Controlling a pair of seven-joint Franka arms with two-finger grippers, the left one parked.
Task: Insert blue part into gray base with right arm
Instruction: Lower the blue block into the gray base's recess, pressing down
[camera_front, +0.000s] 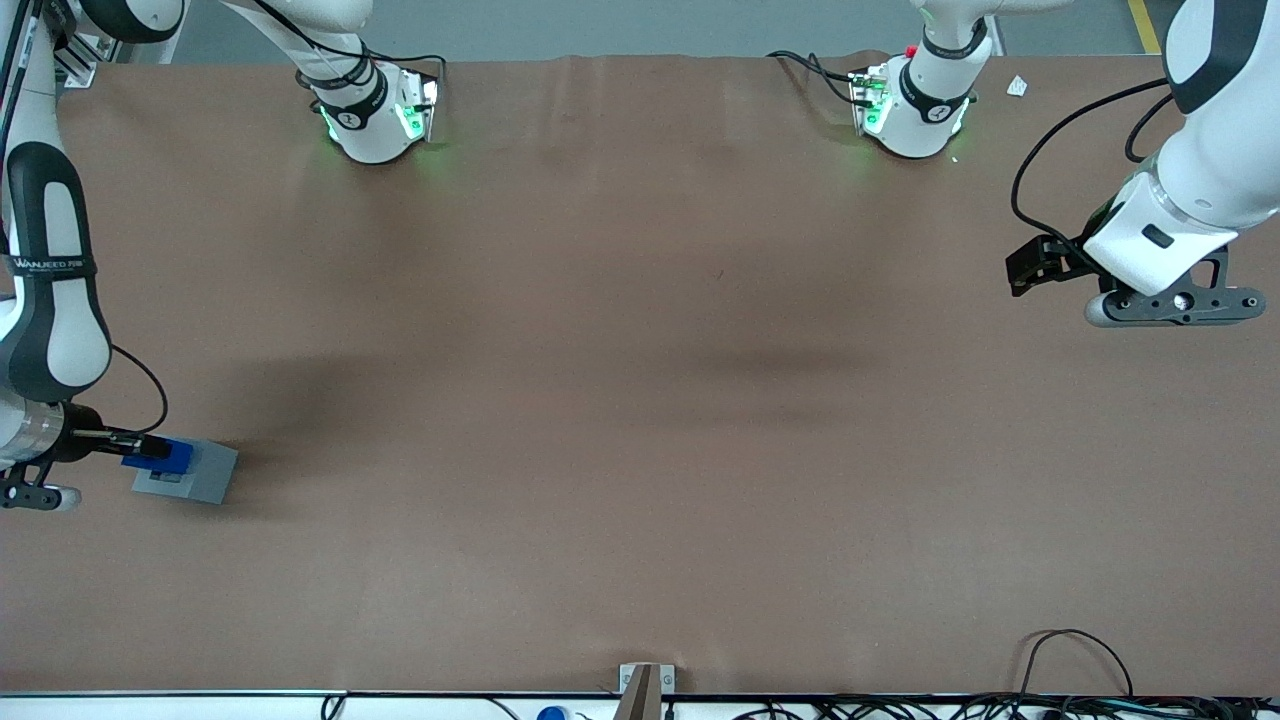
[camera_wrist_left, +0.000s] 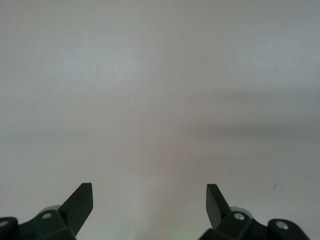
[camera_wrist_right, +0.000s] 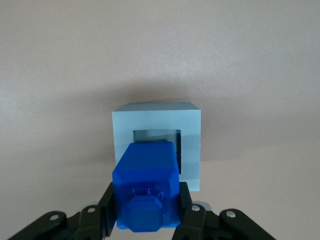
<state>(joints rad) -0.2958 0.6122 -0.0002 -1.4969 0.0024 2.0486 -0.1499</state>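
Step in hand: insertion approach. The right arm's hand (camera_wrist_right: 145, 212) is clamped on the blue part (camera_wrist_right: 146, 187), holding it just above the gray base (camera_wrist_right: 192, 145), which sits on the counter (camera_front: 640, 400) at the working arm's end. The part overlaps the base's square recess (camera_wrist_right: 156, 135) w/o being seated yet. Next, probably: square up w/ the recess, then lower straight down, slowly.

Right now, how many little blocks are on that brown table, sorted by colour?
Blue: 1, the blue part, held in the gripper just above the gray base.
Gray: 1, the gray base, on the table at the working arm's end.
Total: 2.
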